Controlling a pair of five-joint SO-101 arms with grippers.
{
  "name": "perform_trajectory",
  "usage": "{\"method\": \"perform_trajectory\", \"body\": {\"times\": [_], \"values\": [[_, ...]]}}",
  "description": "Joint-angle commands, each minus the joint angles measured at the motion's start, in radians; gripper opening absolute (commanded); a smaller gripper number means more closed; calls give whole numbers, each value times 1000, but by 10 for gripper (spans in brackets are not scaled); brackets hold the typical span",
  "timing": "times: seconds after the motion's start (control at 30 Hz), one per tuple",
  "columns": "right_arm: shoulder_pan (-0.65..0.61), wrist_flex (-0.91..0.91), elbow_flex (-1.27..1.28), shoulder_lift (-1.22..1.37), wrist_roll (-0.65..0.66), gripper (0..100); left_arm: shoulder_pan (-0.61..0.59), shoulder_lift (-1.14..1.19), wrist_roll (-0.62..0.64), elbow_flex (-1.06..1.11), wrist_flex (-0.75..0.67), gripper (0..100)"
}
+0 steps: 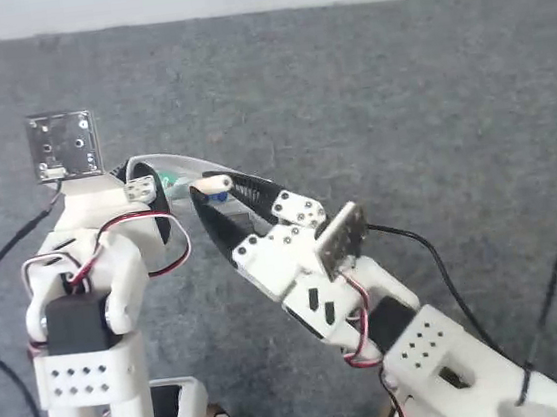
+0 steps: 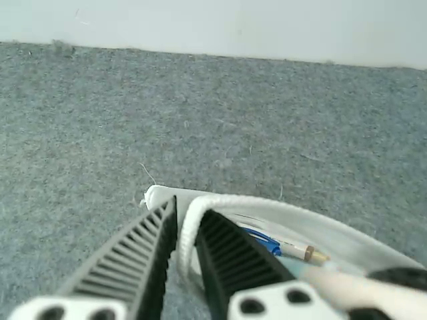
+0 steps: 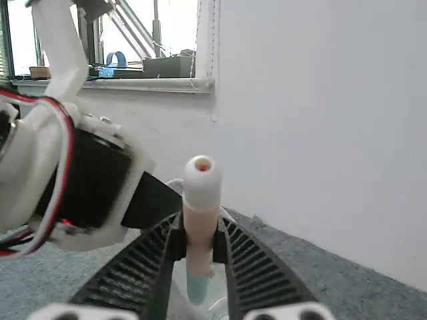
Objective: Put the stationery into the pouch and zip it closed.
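While the pouch point(image 2: 320, 230) hangs above the grey surface point(image 1: 427, 101) with its mouth gaping, the left pincer point(image 2: 185, 243) is clamped on its white rim and holds the opening up. The right pincer point(image 3: 199, 247) grips a pale pen point(image 3: 200, 193) upright, lower tip pointing down into the mouth — gripped, not yet let go. A blue item point(image 2: 263, 241) already lies inside. I judge the loading partway done: this pen must drop in, and the zip — unclosed, as the gaping mouth shows — comes last.
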Motion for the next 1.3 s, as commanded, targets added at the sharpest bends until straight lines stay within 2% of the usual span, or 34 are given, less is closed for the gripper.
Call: {"method": "perform_trajectory", "body": {"times": [0.0, 0.1, 0.47, 0.53, 0.63, 0.7, 0.77, 0.9, 0.97, 1.07, 1.27], "values": [[5, -137, -64, 77, -14, 6, -2, -8, -9, -13, -18, 13], [27, -188, -61, 125, -15, 6, -26, -9, -9, -13, -18, 13], [33, -185, -137, 328, -12, 8, -34, -12, -9, -7, -17, 13], [31, -183, -138, 343, -11, 48, -34, -14, -9, -4, -18, 13], [31, -182, -132, 341, -11, 184, -34, -14, -9, -4, -18, 13], [33, -180, -127, 341, -11, 229, -34, -14, -9, -4, -18, 13], [27, -179, -107, 329, 26, 214, -34, -14, -9, -4, -18, 13], [-35, -183, -25, 231, 193, 184, -34, -14, -11, -4, -18, 13], [-41, -180, 14, 150, 203, 181, -34, -14, -11, -4, -21, 13], [-15, -91, 32, 22, 190, 181, -34, -14, -12, 10, -40, 13], [28, 254, 2, -245, 94, 181, -35, -14, -11, 22, -60, 13]]}}
